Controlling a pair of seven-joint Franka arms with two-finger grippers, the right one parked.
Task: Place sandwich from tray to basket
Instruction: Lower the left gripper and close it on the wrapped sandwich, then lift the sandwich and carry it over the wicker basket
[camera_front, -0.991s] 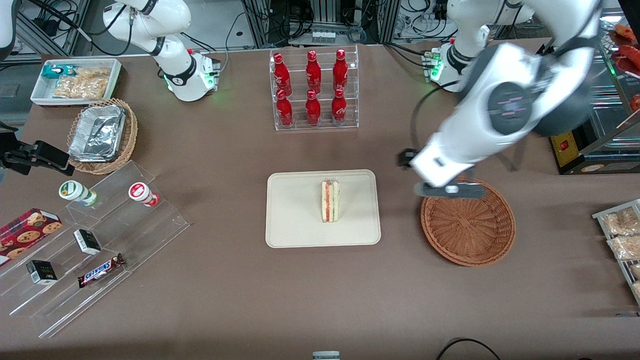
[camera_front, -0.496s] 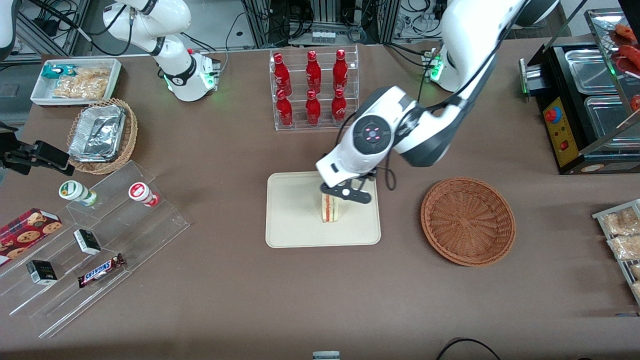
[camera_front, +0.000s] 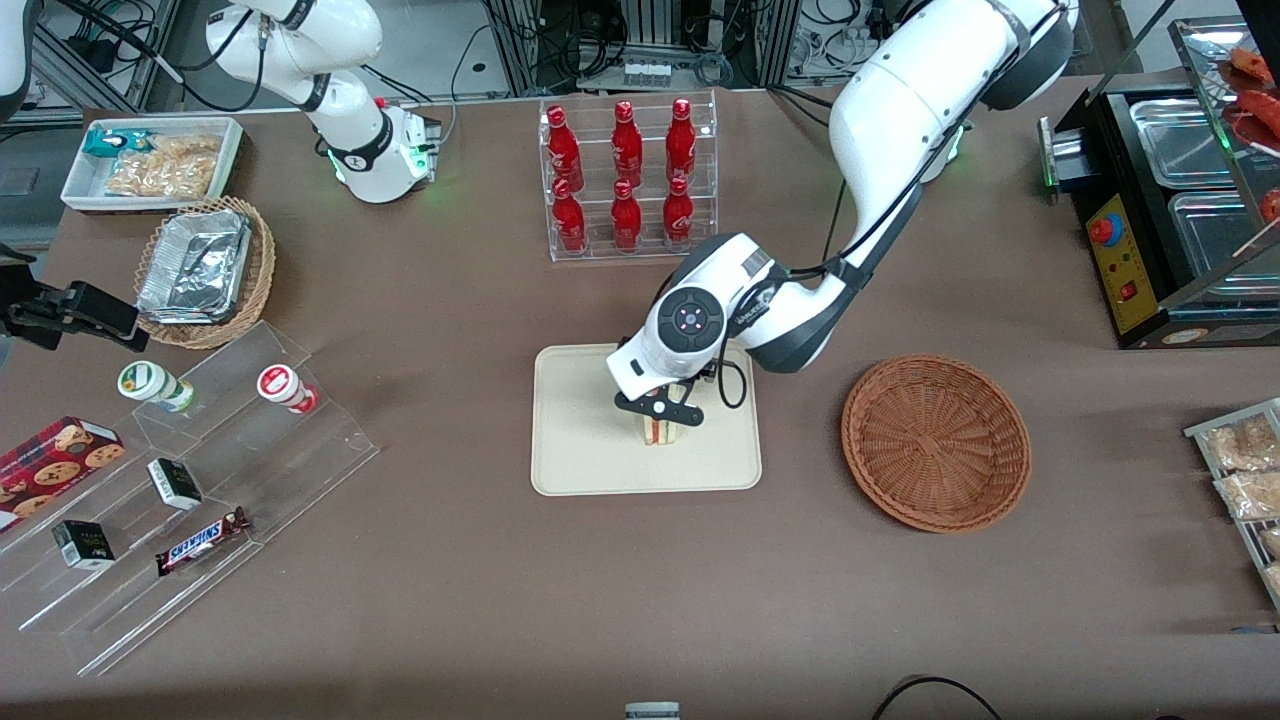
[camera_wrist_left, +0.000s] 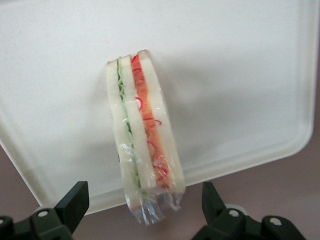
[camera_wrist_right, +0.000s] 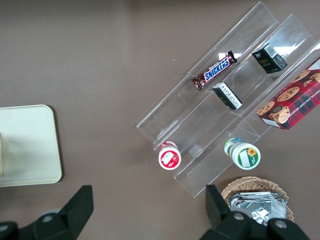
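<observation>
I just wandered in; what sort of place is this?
Probably a robotics lab mimicking a snack counter: an open gripper hangs above a wrapped sandwich on a tray, plus red bottles in a clear bin.

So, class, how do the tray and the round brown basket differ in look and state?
The tray is pale and smooth; the basket is brown and woven. The tray is rectangular, the basket round. The tray holds the sandwich, with the open tool above; the basket holds nothing. Both lie on the table.

Wrapped bar (camera_wrist_right: 215, 70) bearing printed lettering, reading SNICKERS; no brand, number or sign readable on other items
</observation>
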